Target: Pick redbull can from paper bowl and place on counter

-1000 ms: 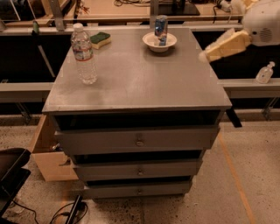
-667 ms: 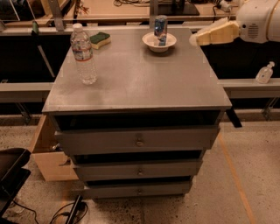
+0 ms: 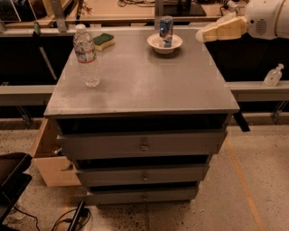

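Note:
The redbull can stands upright in the white paper bowl at the far middle of the grey counter. My gripper reaches in from the upper right on a white arm, its cream fingers pointing left over the counter's far right corner. It is a short way to the right of the bowl, apart from it, and holds nothing that I can see.
A clear water bottle stands at the left of the counter. A green-and-yellow sponge lies at the far left. A wooden tabletop runs behind. A small bottle sits on a ledge to the right.
My gripper has moved up and to the left, from beside the counter's right edge toward the bowl and can. Nothing on the counter has moved.

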Controlling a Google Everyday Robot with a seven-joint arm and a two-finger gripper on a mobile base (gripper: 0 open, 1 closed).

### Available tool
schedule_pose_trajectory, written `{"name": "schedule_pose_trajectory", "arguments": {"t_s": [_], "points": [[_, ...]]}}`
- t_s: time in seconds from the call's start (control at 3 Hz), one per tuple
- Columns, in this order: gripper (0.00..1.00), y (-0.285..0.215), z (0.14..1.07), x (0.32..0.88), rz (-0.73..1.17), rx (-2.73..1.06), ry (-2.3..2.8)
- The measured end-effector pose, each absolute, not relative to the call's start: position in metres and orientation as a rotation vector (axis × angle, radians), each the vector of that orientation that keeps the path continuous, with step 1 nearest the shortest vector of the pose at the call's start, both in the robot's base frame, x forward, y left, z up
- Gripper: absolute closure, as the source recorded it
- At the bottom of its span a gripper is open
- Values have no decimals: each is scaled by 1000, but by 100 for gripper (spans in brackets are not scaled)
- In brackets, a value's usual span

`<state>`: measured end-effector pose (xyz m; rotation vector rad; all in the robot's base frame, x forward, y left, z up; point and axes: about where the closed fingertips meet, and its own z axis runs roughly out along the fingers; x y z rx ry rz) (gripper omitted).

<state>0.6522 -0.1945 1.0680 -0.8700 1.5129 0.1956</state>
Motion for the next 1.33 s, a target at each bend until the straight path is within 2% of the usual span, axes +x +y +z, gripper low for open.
{"name": "schedule_pose_trajectory", "arguments": {"t_s": [0.33,0.67,1.33], "points": [[0,-199,1052,688,259,-790,1508],[0,-212,1023,748,306,-656,1550],[0,-231,979,842,311,-549,1669]]}}
